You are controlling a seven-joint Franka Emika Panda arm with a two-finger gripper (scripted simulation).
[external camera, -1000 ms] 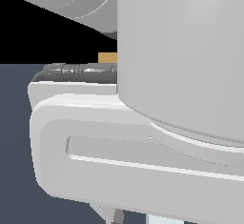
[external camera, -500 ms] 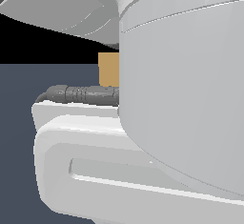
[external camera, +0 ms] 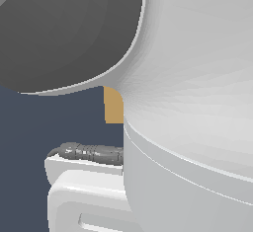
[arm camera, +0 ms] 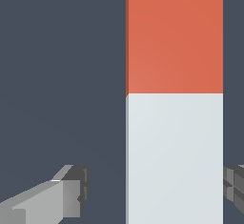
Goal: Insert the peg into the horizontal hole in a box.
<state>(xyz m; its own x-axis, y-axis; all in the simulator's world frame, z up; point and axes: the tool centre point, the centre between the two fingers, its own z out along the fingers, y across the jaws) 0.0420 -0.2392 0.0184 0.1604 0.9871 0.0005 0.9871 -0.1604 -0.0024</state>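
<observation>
In the wrist view the peg point(arm camera: 174, 123) fills much of the picture, with its orange-red half point(arm camera: 174, 37) and its white half point(arm camera: 174, 161). It lies on the dark floor. My gripper point(arm camera: 155, 189) is open and straddles the white half. One finger point(arm camera: 71, 197) stands clear of the peg's side. The other finger point(arm camera: 234, 189) is right at the opposite side. In the exterior view only a narrow strip of the tan box point(external camera: 113, 105) shows behind the arm. The hole is hidden.
The arm's own grey-white links point(external camera: 188, 127) fill most of the exterior view and block the scene. A dark cable fitting point(external camera: 91, 153) sits on a lower link. The dark blue-grey floor point(external camera: 44, 122) shows at that view's left.
In the exterior view the arm's links have shifted down and closer to the camera. More of the tan box shows now.
</observation>
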